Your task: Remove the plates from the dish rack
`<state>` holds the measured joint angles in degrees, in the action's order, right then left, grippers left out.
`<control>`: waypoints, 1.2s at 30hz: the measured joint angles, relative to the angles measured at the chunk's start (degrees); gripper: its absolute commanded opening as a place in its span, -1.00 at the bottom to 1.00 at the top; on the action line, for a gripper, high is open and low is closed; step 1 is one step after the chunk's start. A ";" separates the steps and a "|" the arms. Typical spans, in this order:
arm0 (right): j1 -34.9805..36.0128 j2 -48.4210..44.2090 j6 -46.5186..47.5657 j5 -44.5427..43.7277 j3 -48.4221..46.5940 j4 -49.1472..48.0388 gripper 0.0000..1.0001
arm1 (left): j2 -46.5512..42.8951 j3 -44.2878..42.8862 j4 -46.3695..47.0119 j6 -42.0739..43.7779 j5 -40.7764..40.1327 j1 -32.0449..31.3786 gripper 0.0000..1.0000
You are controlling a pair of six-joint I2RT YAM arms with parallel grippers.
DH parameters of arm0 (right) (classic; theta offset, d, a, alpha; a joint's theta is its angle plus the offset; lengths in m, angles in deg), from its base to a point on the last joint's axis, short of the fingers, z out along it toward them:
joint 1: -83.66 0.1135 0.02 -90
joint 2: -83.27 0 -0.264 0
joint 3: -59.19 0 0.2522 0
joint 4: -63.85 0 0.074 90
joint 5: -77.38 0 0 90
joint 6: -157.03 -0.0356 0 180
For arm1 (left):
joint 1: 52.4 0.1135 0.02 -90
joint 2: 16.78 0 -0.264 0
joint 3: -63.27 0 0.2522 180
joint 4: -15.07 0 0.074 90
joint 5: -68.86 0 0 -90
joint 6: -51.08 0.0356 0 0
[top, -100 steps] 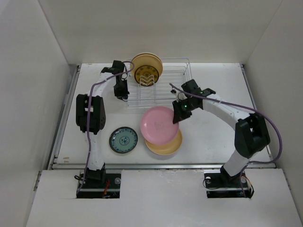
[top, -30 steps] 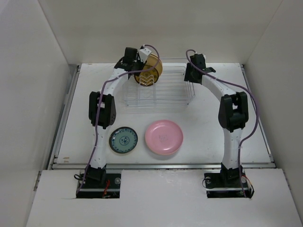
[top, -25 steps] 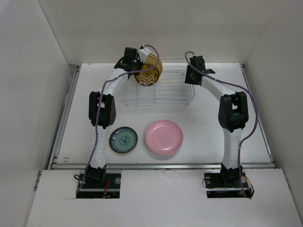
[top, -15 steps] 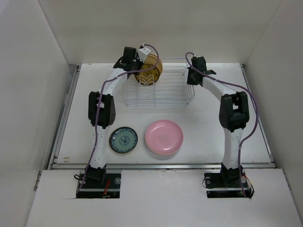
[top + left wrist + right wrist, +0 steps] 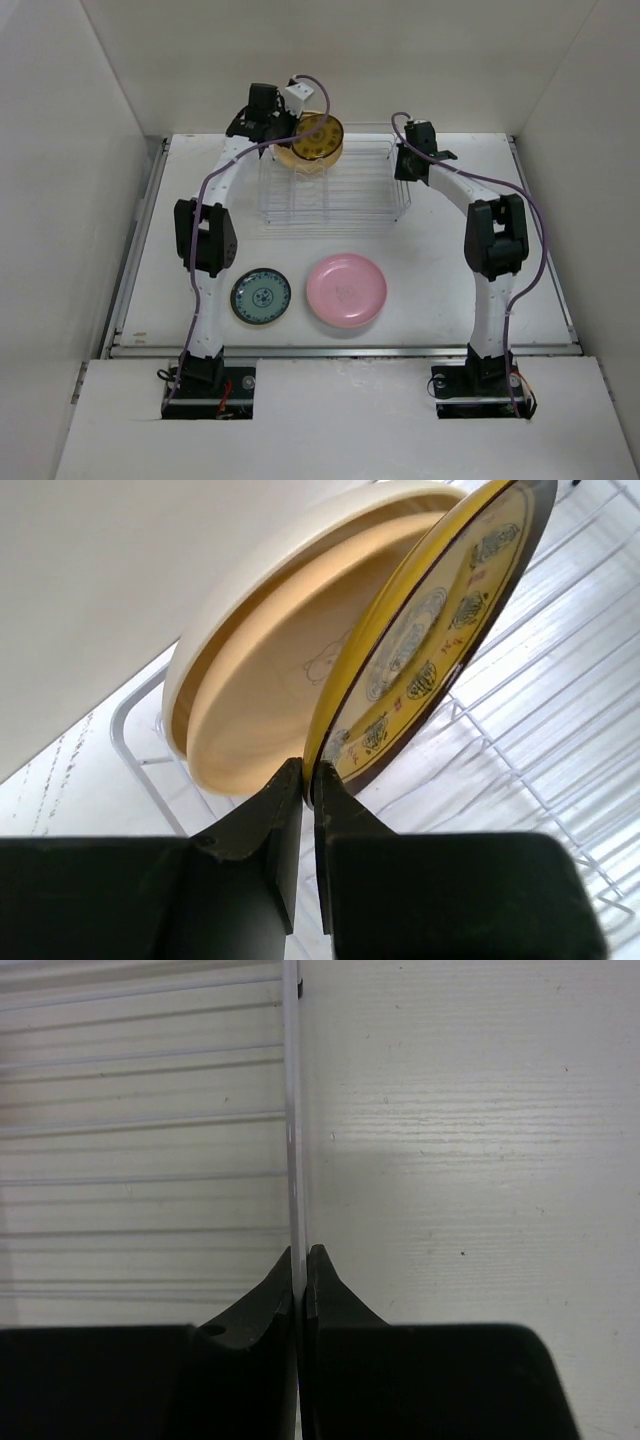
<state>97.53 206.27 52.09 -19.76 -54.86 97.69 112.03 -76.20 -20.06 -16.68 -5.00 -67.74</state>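
1. Amber plate [image 5: 312,140] sits at the far left corner of the rack [image 5: 335,195]. It is tilted, with its patterned face turned up toward the top camera.
2. The left gripper [image 5: 308,778] has its jaws pinched nearly together on the amber plate's dark rim. One finger is on the patterned face and the other is on the back.
3. The pictures do not show whether the amber plate touches the rack wires.
4. The cream plate [image 5: 250,710] stands on edge in the rack just behind the amber plate. Its hollow side faces the amber plate's back. The two are close, but I cannot tell whether they touch.
5. The right gripper [image 5: 300,1260] is at the rack's right side. Its jaws are closed on a thin wire of the rack's edge, which runs straight up from between the tips in the wrist view.
6. The pink plate [image 5: 346,290] lies flat and face up on the table [image 5: 450,270]. It is in front of the rack and well apart from it.
7. The teal plate [image 5: 261,296] lies flat just left of the pink plate, with a narrow gap between them.
8. Both flat plates lie between the two arms, toward the near edge of the table.
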 measured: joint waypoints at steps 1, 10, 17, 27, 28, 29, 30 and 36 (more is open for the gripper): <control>0.02 -0.04 0.00 -0.02 0.07 -0.02 -1.00 | -0.50 -0.04 -0.39 -0.31 0.07 0.00 -1.00; 0.02 -0.22 -0.04 -0.02 0.37 -0.24 -1.00 | -4.22 -1.46 -7.76 -5.22 4.11 0.79 -1.00; 0.09 -1.46 -0.59 -0.63 1.88 -0.17 0.16 | -9.35 -1.42 -22.73 -6.91 11.32 4.66 -1.00; 0.13 -6.27 -0.04 -0.44 2.91 0.44 0.40 | -27.63 18.05 -49.72 15.78 13.03 8.28 -1.00; 0.13 -6.84 -0.04 -0.31 2.91 0.44 0.40 | -28.79 21.31 -50.53 17.59 12.57 8.28 -1.00; 0.13 -7.34 -0.04 -0.15 2.91 0.44 0.40 | -29.35 24.15 -51.65 19.19 12.00 8.28 -1.00; 0.13 -8.04 -0.04 0.09 2.91 0.46 0.40 | -29.46 26.75 -52.43 20.52 11.21 8.17 -1.00; 0.85 -10.62 -0.04 0.26 2.97 0.50 0.40 | -28.83 41.83 -53.02 24.44 6.54 7.45 -1.00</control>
<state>98.38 195.65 52.05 -19.50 -51.89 98.19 83.20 -34.37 -73.08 7.75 1.53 -60.28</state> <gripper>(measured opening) 0.700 0.049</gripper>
